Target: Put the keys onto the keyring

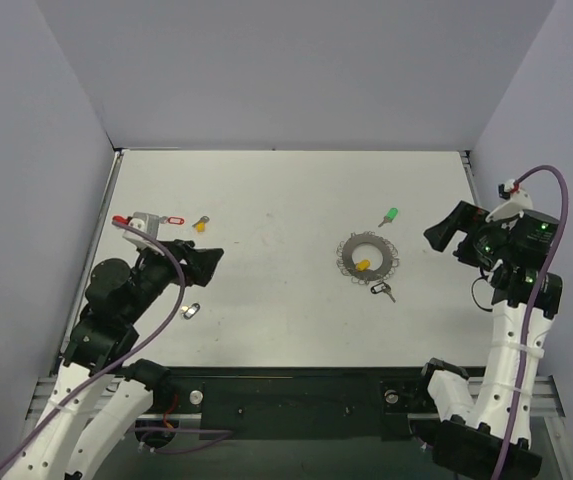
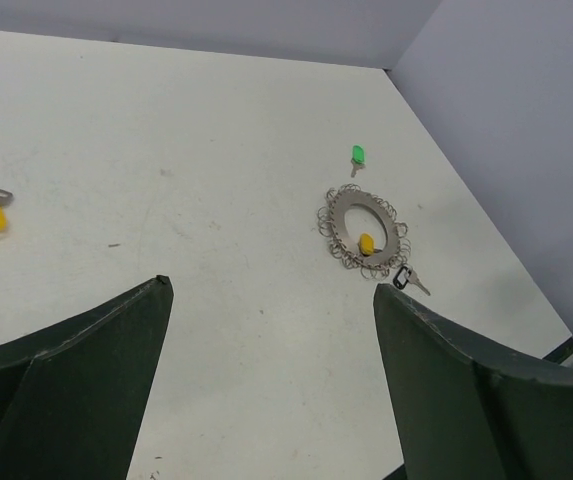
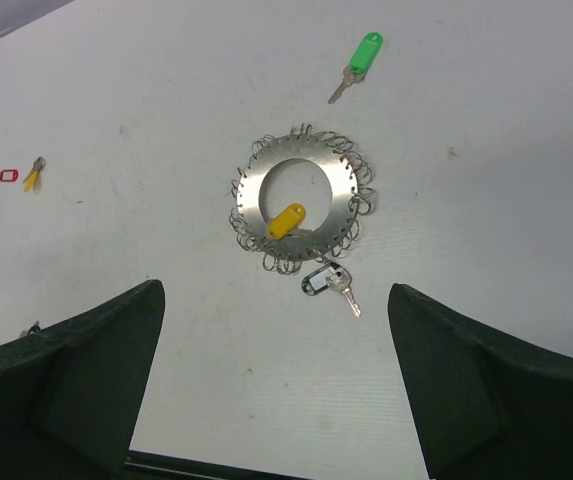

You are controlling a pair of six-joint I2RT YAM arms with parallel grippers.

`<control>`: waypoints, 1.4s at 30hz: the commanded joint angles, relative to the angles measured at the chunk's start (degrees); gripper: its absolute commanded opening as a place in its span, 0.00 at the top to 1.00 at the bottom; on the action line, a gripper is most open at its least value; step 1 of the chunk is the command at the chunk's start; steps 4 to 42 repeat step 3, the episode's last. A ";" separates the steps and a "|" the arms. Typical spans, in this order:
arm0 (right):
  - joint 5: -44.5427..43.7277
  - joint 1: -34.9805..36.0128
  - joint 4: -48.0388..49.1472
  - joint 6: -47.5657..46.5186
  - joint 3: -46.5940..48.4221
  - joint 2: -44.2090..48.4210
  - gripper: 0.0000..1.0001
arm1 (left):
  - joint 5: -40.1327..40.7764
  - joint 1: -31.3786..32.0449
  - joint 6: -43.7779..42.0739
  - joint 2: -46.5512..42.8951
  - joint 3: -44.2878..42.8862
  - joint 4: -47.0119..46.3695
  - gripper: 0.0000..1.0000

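The keys (image 1: 190,311) started nearest the arm bases with a pale-tagged one lying just beside the left arm on the white table (image 1: 286,190). Further out, right of centre, the black-tagged key (image 3: 324,281) sat at the near rim of the keyring (image 3: 252,195), a flat silver plate with a round hole and a fringe of fine wire loops. Whether the tag was hooked to a loop or only touching could not be told. A yellow-headed key (image 3: 286,220) lay on the plate's near band. Beyond the ring, apart from it, was the green-headed key (image 3: 361,60). Far to the left, a second yellow key (image 3: 32,175) lay just beside a red tag (image 3: 4,176).

Each key looked light, stiff and thin. Lying flat on smooth laminate, it would probably skid rather than lift. The plastic head seemed the best hold, being thicker and less slippery than the blade, pinched across its flat sides. The ring plate looked rigid, but its loops looked delicate and springy. It would likely slide unless the other arm pinned its edge.

The left gripper (image 2: 271,290) hung above bare table with its fingers spread wide, nothing between them and touching nothing. The right gripper (image 3: 274,292) was likewise wide apart and empty, aimed at the keyring but well short of it.
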State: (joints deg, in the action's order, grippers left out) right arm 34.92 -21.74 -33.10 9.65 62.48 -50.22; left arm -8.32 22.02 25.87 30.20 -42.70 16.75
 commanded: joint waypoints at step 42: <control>0.50 -0.32 3.22 2.48 -1.22 0.56 0.12 | 1.11 -0.22 -2.22 -0.22 0.42 0.82 0.08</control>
